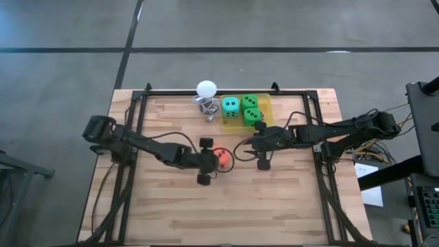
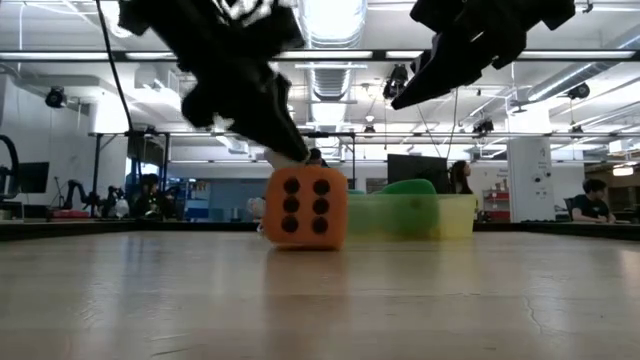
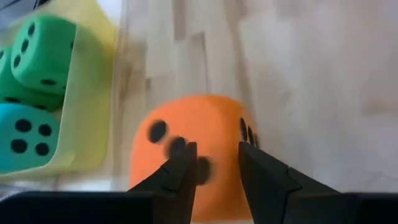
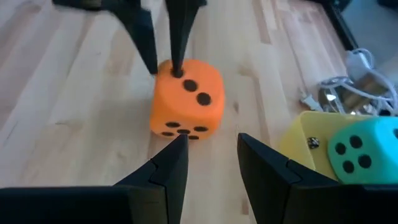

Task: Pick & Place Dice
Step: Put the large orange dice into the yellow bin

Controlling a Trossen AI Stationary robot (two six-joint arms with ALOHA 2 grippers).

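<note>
The orange-red die (image 1: 221, 158) sits flat on the wooden table near its middle, with six pips facing the low view (image 2: 305, 208). My left gripper (image 1: 211, 159) is right at it from the left, tilted down, fingers a narrow gap apart (image 3: 216, 152). My right gripper (image 1: 243, 149) hovers above the table just right of the die, also open by a narrow gap (image 4: 212, 146), touching nothing. The teal die (image 1: 230, 106) and two green dice (image 1: 250, 108) lie in a yellow tray (image 1: 269, 110) at the far edge. My left gripper comes at the orange-red die slanting down from the table's left. One fingertip (image 4: 176, 71) rests on the die's top face (image 4: 186, 81) near its left edge. The other finger (image 4: 149, 59) stands just beyond that edge; I cannot tell whether it touches. The die stays on the table.
A white ball on a wire stand (image 1: 206, 89) is beside the tray's left end, with a cable curled beneath it. Black rails run along the table's left, right and far sides. The near half of the table (image 1: 226, 213) is bare wood. People sit far off in the room.
</note>
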